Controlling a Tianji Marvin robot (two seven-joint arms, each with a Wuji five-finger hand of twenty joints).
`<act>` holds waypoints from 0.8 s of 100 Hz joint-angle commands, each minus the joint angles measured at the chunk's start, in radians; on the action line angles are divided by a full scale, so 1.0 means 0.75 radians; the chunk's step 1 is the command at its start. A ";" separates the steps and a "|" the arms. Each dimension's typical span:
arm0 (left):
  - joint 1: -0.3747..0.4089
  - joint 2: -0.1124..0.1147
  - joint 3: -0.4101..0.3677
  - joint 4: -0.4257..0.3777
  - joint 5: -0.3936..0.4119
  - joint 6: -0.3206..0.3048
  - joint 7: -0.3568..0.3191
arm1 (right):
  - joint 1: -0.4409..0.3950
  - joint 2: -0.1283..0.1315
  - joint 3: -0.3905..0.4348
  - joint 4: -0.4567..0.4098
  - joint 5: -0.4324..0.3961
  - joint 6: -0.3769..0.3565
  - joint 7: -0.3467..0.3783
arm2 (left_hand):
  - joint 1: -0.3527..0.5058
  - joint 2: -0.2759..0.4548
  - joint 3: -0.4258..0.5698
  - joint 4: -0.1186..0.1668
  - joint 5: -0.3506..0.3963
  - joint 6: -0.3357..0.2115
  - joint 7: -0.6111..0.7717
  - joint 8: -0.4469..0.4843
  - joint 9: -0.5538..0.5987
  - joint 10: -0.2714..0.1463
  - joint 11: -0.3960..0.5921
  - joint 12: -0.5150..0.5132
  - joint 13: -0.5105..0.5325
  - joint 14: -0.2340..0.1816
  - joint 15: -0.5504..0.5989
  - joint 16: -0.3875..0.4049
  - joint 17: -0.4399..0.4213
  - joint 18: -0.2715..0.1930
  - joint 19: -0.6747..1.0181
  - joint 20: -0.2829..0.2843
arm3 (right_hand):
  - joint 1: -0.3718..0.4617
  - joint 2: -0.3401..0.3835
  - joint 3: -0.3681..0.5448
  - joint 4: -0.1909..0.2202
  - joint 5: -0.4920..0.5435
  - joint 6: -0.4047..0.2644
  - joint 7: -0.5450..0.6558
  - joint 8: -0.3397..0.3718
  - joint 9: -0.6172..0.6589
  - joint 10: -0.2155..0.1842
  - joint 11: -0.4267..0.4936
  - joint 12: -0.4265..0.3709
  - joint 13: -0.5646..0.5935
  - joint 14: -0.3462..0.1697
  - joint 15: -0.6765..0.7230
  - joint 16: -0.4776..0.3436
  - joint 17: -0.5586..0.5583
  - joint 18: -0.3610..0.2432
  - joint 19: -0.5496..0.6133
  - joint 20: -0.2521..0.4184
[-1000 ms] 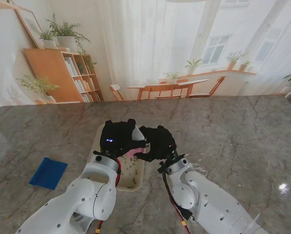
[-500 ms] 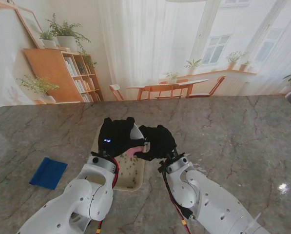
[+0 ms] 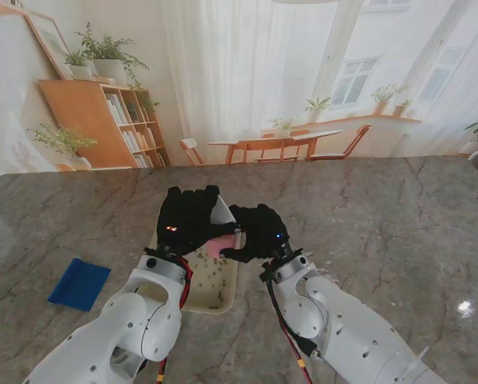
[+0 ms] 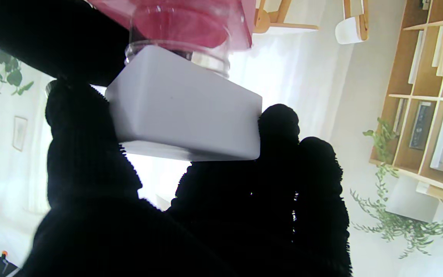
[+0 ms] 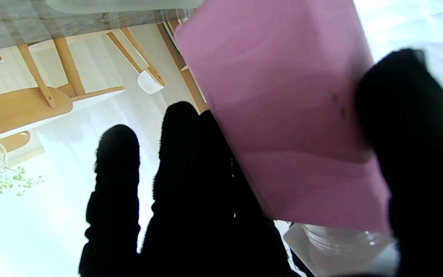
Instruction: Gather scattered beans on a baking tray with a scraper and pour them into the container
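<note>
The left hand [image 3: 189, 220] has lifted the white piece [image 4: 185, 111] a touch, gripping it; the right hand [image 3: 259, 232] pinches the pink container below it. Beans [image 3: 214, 276] remain on the tray [image 3: 198, 302], so pouring looks unfinished.

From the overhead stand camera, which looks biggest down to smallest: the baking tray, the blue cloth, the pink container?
1. Baking tray, though the hands hide part of it.
2. Blue cloth.
3. Pink container, mostly hidden between the hands.

I've got a pink container [image 3: 219, 246], white piece [image 4: 183, 111], cream tray [image 3: 214, 298], black fingers [image 5: 115, 181], grey marbled table [image 3: 383, 216], blue cloth [image 3: 79, 283].
</note>
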 commanded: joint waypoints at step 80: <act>0.407 0.022 -0.667 -0.324 0.073 -0.191 -0.228 | -0.098 0.010 0.141 -0.101 0.037 0.100 0.081 | 0.435 0.198 0.304 0.096 -0.051 -0.270 0.196 0.032 0.017 -0.531 0.301 0.116 -0.091 -0.267 -0.114 -0.022 -0.014 -0.141 -0.075 -0.048 | 0.246 0.206 0.317 0.106 0.126 -0.497 0.305 0.062 0.156 -0.227 0.268 0.073 0.006 -0.056 0.005 -0.015 -0.003 0.001 0.037 0.002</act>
